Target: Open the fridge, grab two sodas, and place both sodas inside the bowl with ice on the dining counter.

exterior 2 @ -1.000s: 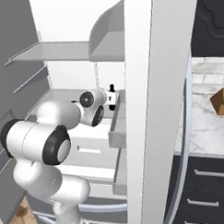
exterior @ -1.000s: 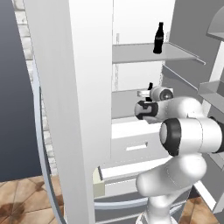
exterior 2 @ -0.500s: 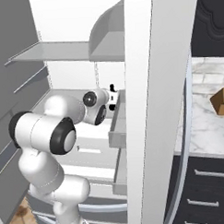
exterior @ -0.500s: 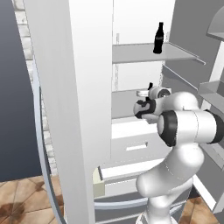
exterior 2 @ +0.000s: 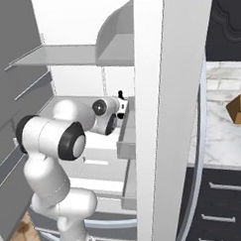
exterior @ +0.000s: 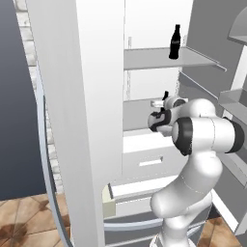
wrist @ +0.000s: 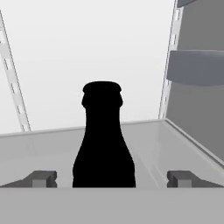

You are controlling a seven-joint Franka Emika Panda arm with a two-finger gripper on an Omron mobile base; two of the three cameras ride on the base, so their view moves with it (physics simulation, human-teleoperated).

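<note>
A: Fridge is wide open, both doors swung out. White inside, grey shelves. Rt of it there's a marble-look counter w/ a small brown thing on it, dark drawers below.

B: And the arm?

A: White arm reaches into the fridge at the middle shelf, elbow bent, hand pointing at the back wall.

B: Sodas?

A: One black bottle stands upright near the front edge of the upper shelf, well above the hand. Second bottle is on the middle shelf, upright. In the base views its neck pokes up past the hand and part of its body shows below.

B: Gripper got it?

A: Not that I can see. Gripper is spread wide, a fingertip on each side of the bottle's body, clear gap both sides, nothing clamped. Bottle's left of centre between them.

B: Touching?

A: Apart, as far as the hand cam shows.
</note>
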